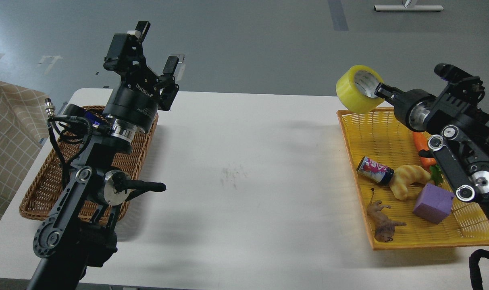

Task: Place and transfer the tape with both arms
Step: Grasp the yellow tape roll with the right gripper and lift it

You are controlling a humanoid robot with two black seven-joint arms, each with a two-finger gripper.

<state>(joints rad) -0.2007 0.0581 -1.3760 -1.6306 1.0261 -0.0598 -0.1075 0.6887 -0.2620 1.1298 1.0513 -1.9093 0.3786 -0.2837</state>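
The right gripper (383, 92) has the tape (359, 88) in its grasp, one finger reaching into the core and the roll held in the air above the far left corner of the yellow basket (393, 133), which sits along the table's (244, 169) right edge. The left gripper (157, 52) is raised over the far end of the brown basket (46, 185) at the table's left edge, its jaws spread wide with nothing between them. The step in hand looks like carrying the roll toward the middle for a handover, and to do it well the right arm should lift clear of the basket rim before it swings left, keeping the roll's open face turned so that the other jaws can reach the outer wall or the free side of the core. The left arm should come to meet it with its jaws parted wide enough for the roll, and close firmly before the right lets go; a release made too soon would drop the roll on the table. The tape is a wide, translucent yellow roll with a grey-white core, its rim smooth and glossy, so it may slip if pinched lightly. It hangs tilted, the core facing right toward the gripper.
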